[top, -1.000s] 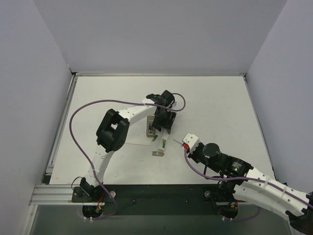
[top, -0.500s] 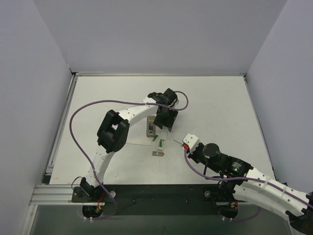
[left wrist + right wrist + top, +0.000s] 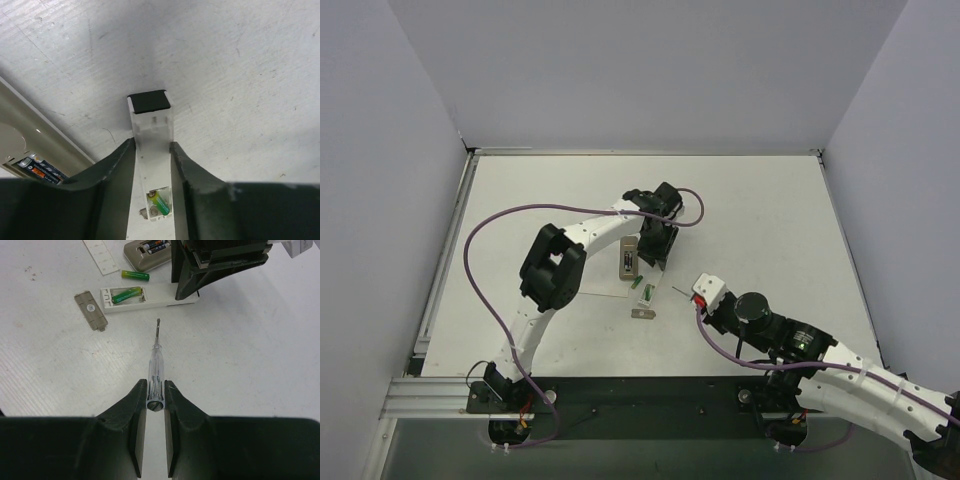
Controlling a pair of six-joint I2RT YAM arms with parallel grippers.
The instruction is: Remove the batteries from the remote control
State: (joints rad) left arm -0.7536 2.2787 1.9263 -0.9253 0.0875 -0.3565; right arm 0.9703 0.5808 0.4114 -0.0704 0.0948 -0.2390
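Note:
The tan-grey remote control [image 3: 628, 262] lies flat, its open slot holding dark-labelled cells [image 3: 150, 247]. Beside it lies a slim white remote body [image 3: 155, 294] with one green battery [image 3: 126, 294] in its open compartment. A second green battery [image 3: 135, 275] lies loose between the two. My left gripper [image 3: 152, 145] is shut on the white body's end, fingers against both sides, and the battery [image 3: 161, 202] shows between them. My right gripper [image 3: 155, 387] is shut on a clear-handled screwdriver [image 3: 154, 365]. Its tip points at the white body, a short way off.
A small flat grey plate [image 3: 91, 310] lies on the table next to the white body's open end. A narrow white strip [image 3: 101, 255] lies beyond it. The left arm [image 3: 555, 265] arches over the table's middle left. Walls enclose the table.
My left gripper has closed further, and the white body has moved a little with it. The right arm and screwdriver have barely moved.

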